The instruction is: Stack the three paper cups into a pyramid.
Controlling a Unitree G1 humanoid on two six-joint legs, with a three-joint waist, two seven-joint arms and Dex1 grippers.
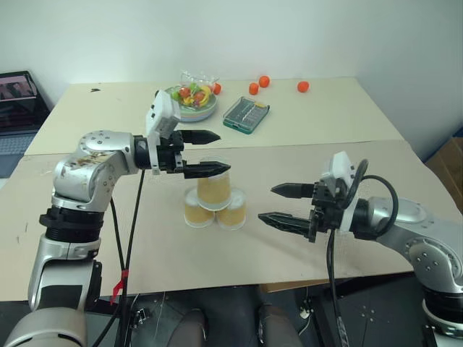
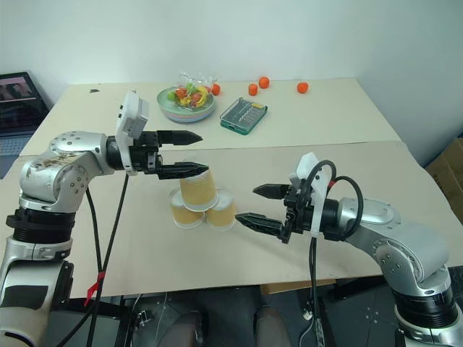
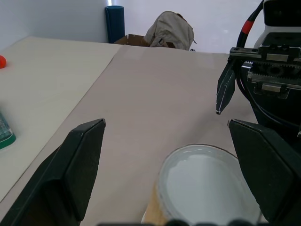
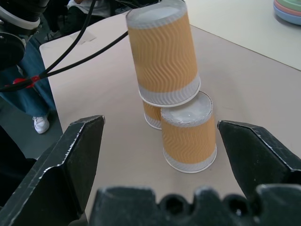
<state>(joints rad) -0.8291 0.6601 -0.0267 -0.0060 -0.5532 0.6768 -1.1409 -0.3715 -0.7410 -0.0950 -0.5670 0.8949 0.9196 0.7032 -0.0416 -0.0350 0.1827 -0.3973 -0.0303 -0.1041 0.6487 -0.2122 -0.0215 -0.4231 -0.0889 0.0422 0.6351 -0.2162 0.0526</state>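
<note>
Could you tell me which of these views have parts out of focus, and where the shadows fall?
Left wrist view: the black fingers are soft and blurred, the table sharper. Right wrist view: the top cup is crisp. Left eye view: soft shadows lie under the cups.

The scene is lit evenly and brightly from above, with no harsh glare. Only faint, soft shadows are cast on the tabletop (image 1: 347, 238) beneath the three paper cups (image 1: 215, 200). A dull sheen is seen on the silver arm shells. The head views are sharp throughout. In the wrist views, the near black fingers (image 3: 77, 165) are rendered slightly soft, while the cup sides are shown crisply, their wavy ribbing clearly resolved.
</note>
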